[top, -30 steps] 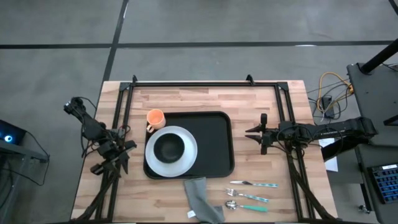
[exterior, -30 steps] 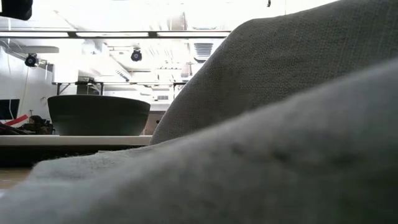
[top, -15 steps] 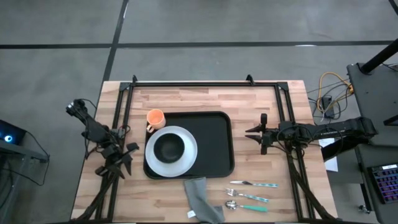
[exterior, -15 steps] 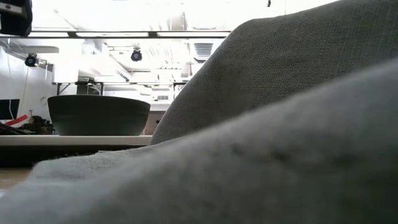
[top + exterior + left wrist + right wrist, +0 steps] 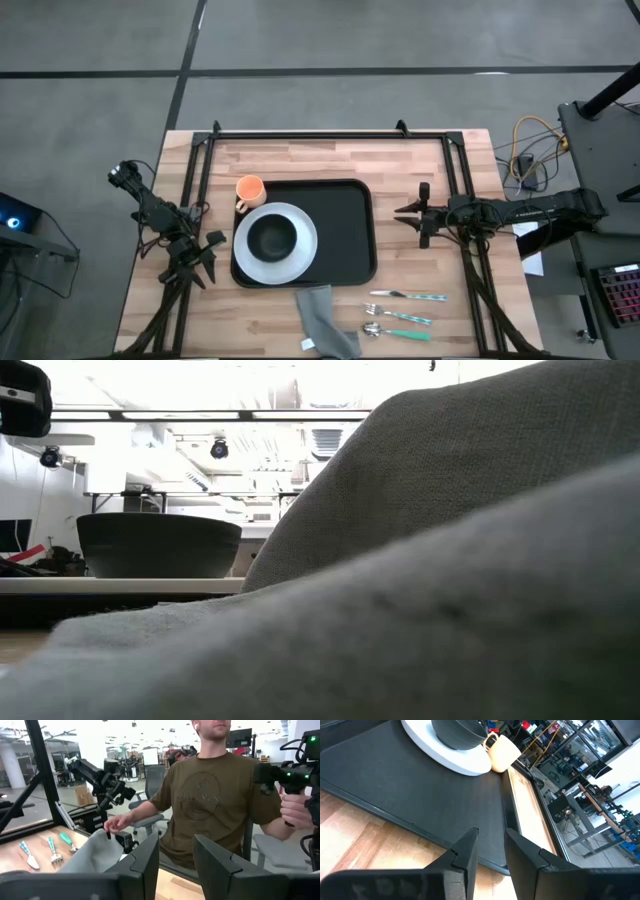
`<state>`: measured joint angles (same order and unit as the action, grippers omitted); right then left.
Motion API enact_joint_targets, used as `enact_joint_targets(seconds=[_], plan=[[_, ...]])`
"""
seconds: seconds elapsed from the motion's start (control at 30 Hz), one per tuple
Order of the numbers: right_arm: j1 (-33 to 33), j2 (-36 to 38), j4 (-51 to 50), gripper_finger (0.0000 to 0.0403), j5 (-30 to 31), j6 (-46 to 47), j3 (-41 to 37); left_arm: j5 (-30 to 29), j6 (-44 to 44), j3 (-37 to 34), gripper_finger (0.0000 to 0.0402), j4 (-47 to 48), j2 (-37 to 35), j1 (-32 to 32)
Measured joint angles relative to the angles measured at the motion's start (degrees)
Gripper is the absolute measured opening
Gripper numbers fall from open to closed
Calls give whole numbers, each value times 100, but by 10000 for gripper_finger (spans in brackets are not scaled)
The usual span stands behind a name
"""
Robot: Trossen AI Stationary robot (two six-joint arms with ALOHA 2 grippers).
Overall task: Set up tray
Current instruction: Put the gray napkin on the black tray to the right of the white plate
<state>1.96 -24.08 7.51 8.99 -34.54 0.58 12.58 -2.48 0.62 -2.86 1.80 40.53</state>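
Table (image 5: pixel 300 160): wooden top, seen from above.
Tray (image 5: pixel 350 235): laid flat at the table's middle.
Plate (image 5: pixel 300 262): set on the tray's left part, a bowl (image 5: pixel 272 237) in it.
Cloth (image 5: pixel 325 318): just below the tray.
Left gripper (image 5: pixel 205 262): beside the tray's left edge, fingers apart, nothing held.
Right gripper (image 5: pixel 410 222): right of the tray, fingers apart, nothing held.
Cup (image 5: pixel 249 189): at the tray's upper left corner.
Cutlery (image 5: pixel 405 315): right of the cloth.

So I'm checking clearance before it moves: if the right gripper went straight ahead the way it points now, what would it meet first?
Probably the large flat black rectangular tray: the right gripper, its fingers slightly apart, points low across its rim. Farther along the same line sits the round white plate holding a dark bowl. Height above the rim is unclear.
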Motion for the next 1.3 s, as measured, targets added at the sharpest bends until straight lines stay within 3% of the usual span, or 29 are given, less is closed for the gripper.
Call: enact_joint_targets(seconds=[1.3], plan=[[-1, -2, 0, 84, 0, -12, 0, 6, 0, 39, 101, 132, 116, 2]])
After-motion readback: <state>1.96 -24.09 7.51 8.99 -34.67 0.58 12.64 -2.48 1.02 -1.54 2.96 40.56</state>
